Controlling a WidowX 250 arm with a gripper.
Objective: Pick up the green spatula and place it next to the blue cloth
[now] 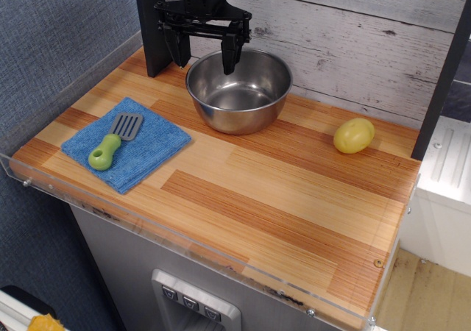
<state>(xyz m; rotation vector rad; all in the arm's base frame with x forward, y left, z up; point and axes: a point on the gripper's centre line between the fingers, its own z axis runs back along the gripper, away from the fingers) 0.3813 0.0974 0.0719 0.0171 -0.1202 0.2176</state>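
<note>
The green spatula (113, 143) lies on top of the blue cloth (140, 153) at the left of the wooden table, lime-green handle toward the front, grey slotted head toward the back. My gripper (205, 57) hangs at the back of the table, above the left rim of the steel bowl, well away from the spatula. Its two black fingers are spread apart and hold nothing.
A steel bowl (239, 90) stands at the back centre. A round yellow-green lump (354, 135) sits at the right. A clear plastic lip (184, 251) runs along the table's front and left edges. A dark post (153, 29) stands behind the gripper.
</note>
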